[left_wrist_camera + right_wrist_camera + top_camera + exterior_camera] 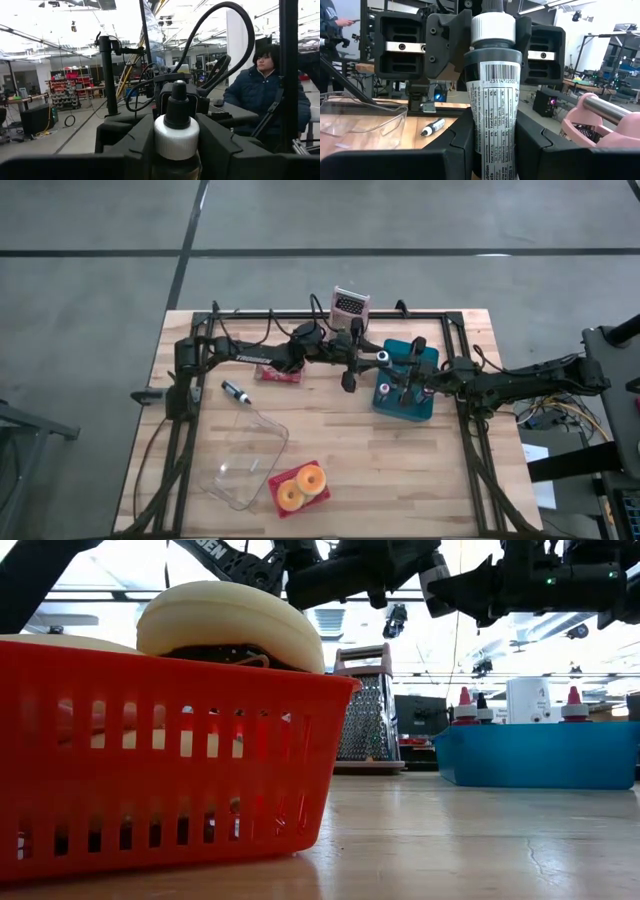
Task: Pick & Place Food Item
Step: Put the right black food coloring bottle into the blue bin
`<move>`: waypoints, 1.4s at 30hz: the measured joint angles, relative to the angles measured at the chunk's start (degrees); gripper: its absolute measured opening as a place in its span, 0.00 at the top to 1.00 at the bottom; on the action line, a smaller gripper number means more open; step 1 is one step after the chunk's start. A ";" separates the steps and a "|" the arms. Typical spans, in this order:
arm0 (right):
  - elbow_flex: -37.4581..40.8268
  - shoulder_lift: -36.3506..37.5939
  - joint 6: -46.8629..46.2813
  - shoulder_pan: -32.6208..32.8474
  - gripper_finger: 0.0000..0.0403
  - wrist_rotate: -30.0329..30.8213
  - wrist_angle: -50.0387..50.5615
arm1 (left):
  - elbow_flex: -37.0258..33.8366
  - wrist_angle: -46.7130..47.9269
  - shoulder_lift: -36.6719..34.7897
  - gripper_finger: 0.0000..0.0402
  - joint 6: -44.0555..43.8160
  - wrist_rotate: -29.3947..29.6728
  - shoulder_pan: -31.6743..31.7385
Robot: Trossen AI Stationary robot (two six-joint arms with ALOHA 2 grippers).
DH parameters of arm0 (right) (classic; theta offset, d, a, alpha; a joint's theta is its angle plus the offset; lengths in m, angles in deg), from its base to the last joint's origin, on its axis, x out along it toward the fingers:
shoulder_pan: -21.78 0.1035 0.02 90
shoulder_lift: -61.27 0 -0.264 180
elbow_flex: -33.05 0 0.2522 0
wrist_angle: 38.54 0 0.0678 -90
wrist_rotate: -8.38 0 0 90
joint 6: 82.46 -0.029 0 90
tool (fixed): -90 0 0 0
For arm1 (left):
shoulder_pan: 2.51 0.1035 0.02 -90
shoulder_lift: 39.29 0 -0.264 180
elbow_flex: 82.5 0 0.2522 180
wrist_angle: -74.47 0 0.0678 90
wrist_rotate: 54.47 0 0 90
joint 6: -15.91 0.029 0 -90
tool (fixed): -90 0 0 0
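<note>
Both end effectors, left (383, 358) and right (404, 387), pinch one bottle (492, 95) above the blue bin (432, 408); a handover seems underway, one must release.

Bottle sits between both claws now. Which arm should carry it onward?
Left, probably: the left claw grips the bottle at its cap, and the clear tub and red basket lie on its side.
</note>
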 joint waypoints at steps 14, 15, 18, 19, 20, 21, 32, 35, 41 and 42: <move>0.00 0.06 0.60 0.00 0.77 0.02 -0.13 | 0.25 0.22 -0.04 0.72 1.76 -0.06 -0.04; 0.00 0.09 0.58 0.00 0.77 0.04 -0.17 | 0.39 0.33 -0.04 0.72 1.92 -0.07 -0.04; 0.00 0.09 0.76 0.00 0.77 0.04 -0.18 | 0.50 0.39 -0.04 0.72 2.49 -0.20 -0.07; 0.00 0.09 0.90 0.00 0.77 0.04 -0.21 | 0.56 0.37 -0.04 0.72 2.62 -0.25 -0.11; 0.00 0.09 0.98 0.00 0.77 0.04 -0.24 | 0.62 0.38 -0.04 0.72 2.65 -0.35 -0.11; 0.00 0.09 1.05 0.00 0.77 0.04 -0.28 | 0.68 0.39 -0.04 0.72 2.67 -0.46 -0.11; -0.07 0.11 4.40 0.00 0.76 0.02 0.72 | 0.70 0.39 -0.04 0.72 3.67 -1.71 -0.11; -0.11 0.20 4.52 0.00 0.75 0.08 1.40 | 0.70 0.42 -0.03 0.72 3.70 -1.92 -0.11; -0.15 0.11 1.03 -0.09 0.62 2.11 2.76 | 0.64 1.02 0.04 0.72 3.45 -2.62 -0.11; -0.15 0.13 1.12 -0.09 0.59 2.47 2.92 | 0.60 1.05 0.07 0.72 3.45 -2.62 -0.11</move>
